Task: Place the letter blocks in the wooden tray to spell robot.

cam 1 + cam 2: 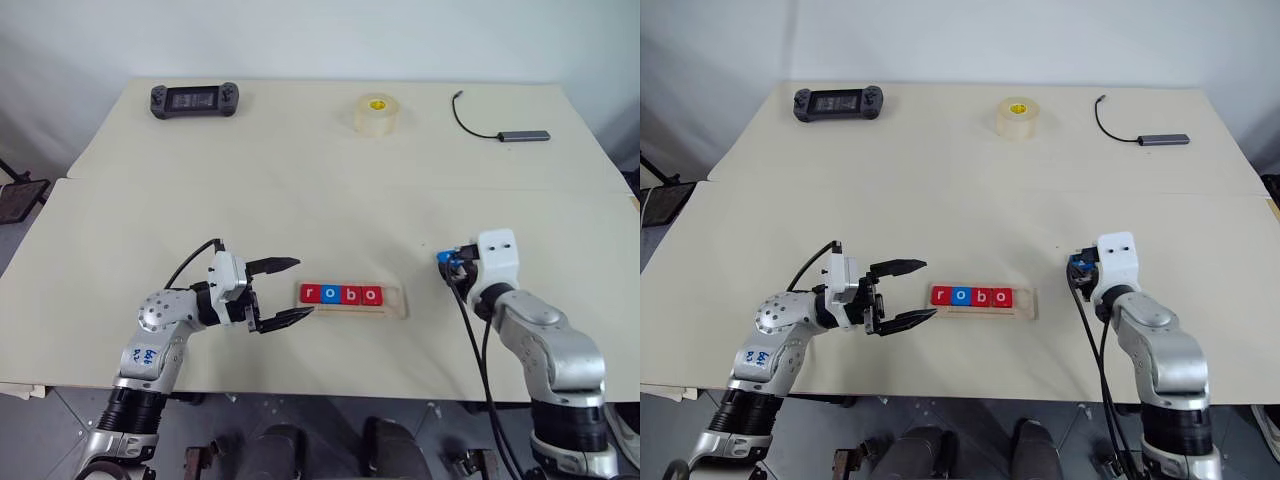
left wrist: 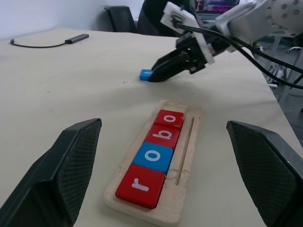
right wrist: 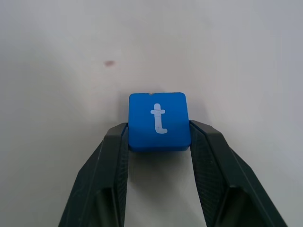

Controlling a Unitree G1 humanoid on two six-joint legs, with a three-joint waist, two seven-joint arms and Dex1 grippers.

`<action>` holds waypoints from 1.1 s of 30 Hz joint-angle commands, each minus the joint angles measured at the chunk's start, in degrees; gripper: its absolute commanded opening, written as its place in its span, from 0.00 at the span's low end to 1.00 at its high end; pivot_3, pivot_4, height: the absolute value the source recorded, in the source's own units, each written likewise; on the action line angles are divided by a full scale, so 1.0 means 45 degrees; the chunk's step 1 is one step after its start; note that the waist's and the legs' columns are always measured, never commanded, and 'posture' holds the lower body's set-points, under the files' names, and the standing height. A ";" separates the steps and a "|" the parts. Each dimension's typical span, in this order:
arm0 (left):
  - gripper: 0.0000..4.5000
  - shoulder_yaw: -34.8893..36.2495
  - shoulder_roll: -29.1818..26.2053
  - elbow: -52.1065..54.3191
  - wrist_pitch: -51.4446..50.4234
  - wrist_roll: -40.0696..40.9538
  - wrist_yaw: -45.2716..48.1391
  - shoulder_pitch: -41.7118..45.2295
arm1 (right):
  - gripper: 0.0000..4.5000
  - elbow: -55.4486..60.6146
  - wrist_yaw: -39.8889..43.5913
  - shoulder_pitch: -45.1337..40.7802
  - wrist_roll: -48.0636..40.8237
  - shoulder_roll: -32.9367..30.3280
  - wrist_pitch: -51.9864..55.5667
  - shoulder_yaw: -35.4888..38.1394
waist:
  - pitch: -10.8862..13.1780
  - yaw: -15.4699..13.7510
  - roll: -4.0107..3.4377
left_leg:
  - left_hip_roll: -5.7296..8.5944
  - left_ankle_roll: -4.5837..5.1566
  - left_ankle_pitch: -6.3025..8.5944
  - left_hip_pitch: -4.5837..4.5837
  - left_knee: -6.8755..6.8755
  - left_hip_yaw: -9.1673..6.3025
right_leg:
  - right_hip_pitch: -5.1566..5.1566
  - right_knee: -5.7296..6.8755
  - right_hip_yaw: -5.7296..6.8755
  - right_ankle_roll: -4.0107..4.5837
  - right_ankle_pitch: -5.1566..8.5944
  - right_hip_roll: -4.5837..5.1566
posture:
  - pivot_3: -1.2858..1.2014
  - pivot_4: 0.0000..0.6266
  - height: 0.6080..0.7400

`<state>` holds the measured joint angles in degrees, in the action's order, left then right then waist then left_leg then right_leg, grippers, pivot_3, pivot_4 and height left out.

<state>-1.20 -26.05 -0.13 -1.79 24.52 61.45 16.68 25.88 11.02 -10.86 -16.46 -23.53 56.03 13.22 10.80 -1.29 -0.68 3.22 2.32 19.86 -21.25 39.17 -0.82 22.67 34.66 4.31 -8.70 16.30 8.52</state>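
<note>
From the left eye view you see the wooden tray (image 1: 352, 301) lying crosswise on the pale surface (image 1: 300, 200), low and just right of centre. Four letter blocks (image 1: 340, 294) sit in it in a row, red r, blue o, red b, red o, touching one another, with the tray's 3 o'clock end bare. Your left end effector (image 1: 284, 291) sits at the tray's 9 o'clock, just beside it, its two black fingers spread wide and holding nothing. Your right end effector (image 1: 446, 262) is at the tray's 3 o'clock, apart from it; here its fingertips are mostly hidden behind the white wrist housing, so you can make out little more than a spot of blue there. Far up the surface lie a handheld game console (image 1: 195, 99) at 11 o'clock, a roll of clear tape (image 1: 378, 113) at 12 o'clock, and a cabled hub (image 1: 525, 135) at 1 o'clock.

In the left wrist view you look along the tray and its row of blocks between the open fingers. Beyond the tray, the right end effector's tips meet a small blue block (image 2: 146, 74) on the surface.

In the right wrist view the two fingers (image 3: 106, 175) press against opposite sides of the blue t block (image 3: 158, 121), which faces up.
</note>
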 commanded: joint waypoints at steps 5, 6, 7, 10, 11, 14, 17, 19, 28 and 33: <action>1.00 -0.0059 0.0065 -0.0328 0.0040 0.0155 0.0524 0.0504 | 0.32 0.3481 -0.0126 0.2727 -0.0880 0.0578 0.1198 0.1259 | 0.0000 -0.0006 0.0000 | -0.0003 -0.0001 0.0001 0.0003 0.0000 0.0002 | -0.0002 -0.0001 -0.0004 0.0000 0.0000 -0.0004 | 0.52 0.24 1.00; 1.00 -0.0074 0.0080 -0.0388 0.0035 0.0145 0.0578 0.0573 | 0.32 0.3471 -0.0179 0.2857 -0.0871 0.0705 0.1162 0.1303 | 0.0000 0.0003 0.0001 | -0.0002 0.0000 0.0000 0.0006 0.0000 0.0005 | -0.0002 0.0001 -0.0008 0.0000 0.0000 -0.0003 | 0.52 0.24 1.00; 1.00 -0.0085 0.0099 -0.0471 0.0039 0.0126 0.0626 0.0655 | 0.40 0.3412 -0.0166 0.2913 -0.0983 0.0836 0.1210 0.1364 | 0.0000 0.0026 0.0001 | 0.0000 0.0000 0.0000 0.0007 0.0000 0.0012 | -0.0002 0.0002 -0.0013 0.0000 0.0000 -0.0002 | 0.52 0.24 1.00; 1.00 -0.0073 0.0134 -0.0738 0.0097 0.0069 0.0721 0.0929 | 0.64 0.3146 0.0394 0.2967 -0.1177 0.0580 0.0768 0.1225 | -0.0001 0.0029 0.0001 | 0.0000 0.0001 -0.0001 0.0016 0.0001 0.0018 | -0.0001 0.0009 -0.0023 0.0000 0.0000 -0.0003 | 0.52 0.24 1.00; 1.00 -0.0051 0.0138 -0.0786 0.0115 0.0053 0.0711 0.0997 | 0.71 0.3031 0.0880 0.3036 -0.1299 0.0240 0.0551 0.1125 | 0.0000 0.0028 0.0001 | -0.0001 0.0001 -0.0001 0.0016 0.0001 0.0017 | 0.0000 0.0010 -0.0023 0.0000 0.0000 -0.0004 | 0.52 0.24 1.00; 1.00 0.0014 0.0134 -0.0810 0.0156 0.0043 0.0676 0.1040 | 0.94 0.2487 0.3780 0.3752 -0.1575 -0.2000 -0.0885 0.0873 | 0.0000 0.0014 0.0001 | 0.0004 0.0006 -0.0001 0.0013 0.0000 0.0017 | -0.0002 0.0002 -0.0022 0.0000 0.0000 -0.0003 | 0.52 0.24 1.00; 1.00 0.0032 0.0122 -0.0695 0.0226 0.0033 0.0642 0.0881 | 0.99 0.0875 0.6472 0.4332 -0.0695 -0.4446 -0.4077 0.0764 | 0.0004 -0.0016 0.0008 | 0.0009 0.0021 0.0004 0.0010 0.0001 0.0012 | -0.0016 -0.0018 -0.0012 -0.0002 -0.0001 0.0000 | 0.52 0.24 1.00; 1.00 0.0085 0.0103 -0.0570 0.0315 -0.0014 0.0530 0.0727 | 0.99 -0.1251 0.8871 0.3958 -0.0400 -0.5917 -0.6958 0.0804 | 0.0005 -0.0005 0.0010 | 0.0012 0.0032 0.0002 0.0012 0.0000 0.0029 | -0.0023 -0.0035 -0.0018 -0.0014 -0.0007 0.0000 | 0.52 0.24 1.00; 1.00 0.0109 0.0015 -0.0258 0.0482 -0.0031 0.0459 0.0453 | 0.99 -0.8791 1.4156 -0.0970 0.0896 -0.7495 -1.3098 -0.1878 | 0.0014 0.0259 0.0023 | -0.0013 0.0033 -0.0005 0.0022 0.0015 0.0045 | -0.0044 -0.0058 -0.0014 -0.0031 -0.0017 0.0002 | 0.52 0.24 1.00; 1.00 0.0143 -0.0134 0.0381 0.0270 0.0070 0.0368 0.0046 | 0.99 -1.1684 1.6123 -0.3855 0.1608 -0.7087 -1.4089 -0.3495 | 0.0014 0.0299 0.0021 | -0.0014 0.0027 -0.0006 0.0009 0.0014 0.0013 | -0.0047 -0.0077 0.0015 -0.0031 -0.0017 0.0005 | 0.52 0.24 1.00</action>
<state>-1.00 -25.98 -1.36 -0.67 24.36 63.32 17.54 -23.80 80.52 -25.95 -10.06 -55.58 -5.83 -1.56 10.87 0.06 -0.59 3.15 2.44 19.83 -21.22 39.23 -0.77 22.46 34.29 4.38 -8.84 16.23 8.54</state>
